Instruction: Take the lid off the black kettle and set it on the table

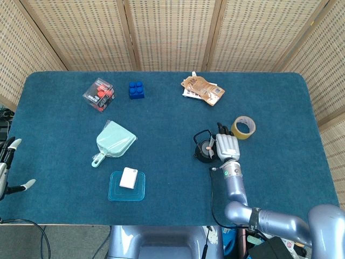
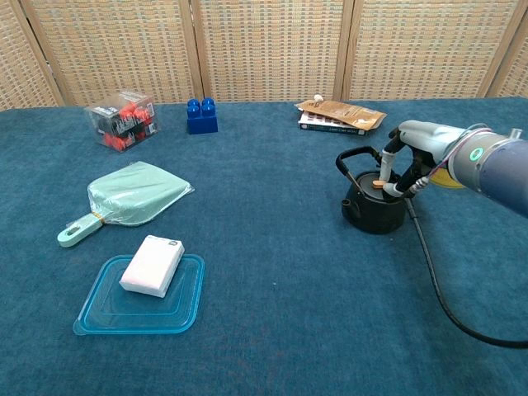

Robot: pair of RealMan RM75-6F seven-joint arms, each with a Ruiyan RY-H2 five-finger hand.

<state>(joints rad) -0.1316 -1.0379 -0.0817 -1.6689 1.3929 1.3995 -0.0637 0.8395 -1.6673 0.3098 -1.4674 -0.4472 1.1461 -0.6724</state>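
The black kettle [image 1: 203, 152] [image 2: 373, 208] stands right of the table's middle, its handle arched up on the left side. Its lid [image 2: 375, 190] sits on the kettle and has a small orange knob [image 1: 207, 147] [image 2: 378, 184]. My right hand [image 1: 226, 145] [image 2: 394, 169] reaches over the kettle's right side, and its fingertips [image 2: 389, 188] pinch the knob from the right. My left hand [image 1: 7, 164] hangs off the table's left edge with its fingers apart, holding nothing.
A roll of yellow tape [image 1: 243, 127] lies just right of the hand. Brown packets [image 1: 202, 89] lie at the back. On the left are a mint dustpan [image 1: 112, 141], a blue tray [image 1: 126, 186] with a white box, a blue brick [image 1: 136, 89] and a red-filled clear box [image 1: 99, 94].
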